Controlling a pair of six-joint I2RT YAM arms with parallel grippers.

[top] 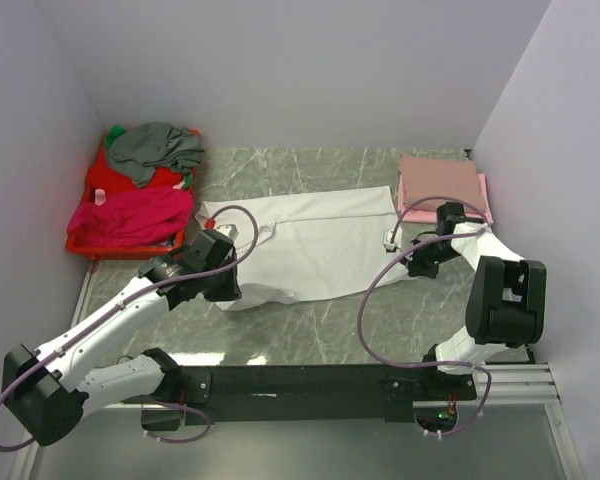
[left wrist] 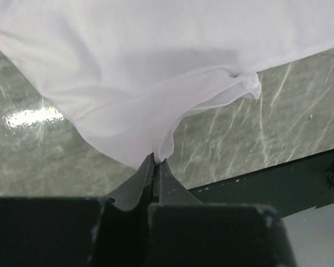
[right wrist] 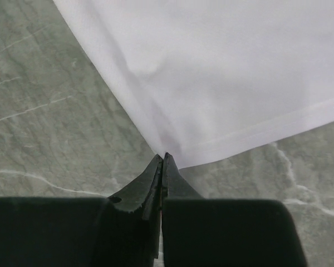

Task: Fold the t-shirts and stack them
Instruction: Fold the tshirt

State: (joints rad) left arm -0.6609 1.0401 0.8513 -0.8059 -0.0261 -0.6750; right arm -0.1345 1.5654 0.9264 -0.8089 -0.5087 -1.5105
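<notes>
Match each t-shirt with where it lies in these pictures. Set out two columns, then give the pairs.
Things
1. white t-shirt
2. pale pink t-shirt
3. grey t-shirt
4. magenta t-shirt

Places
A. folded, at the far right of the table
B. crumpled on the far end of the red basket
C. spread out in the middle of the table
D. draped over the near end of the red basket

Pairs: 1-C; 2-A; 3-B; 4-D
</notes>
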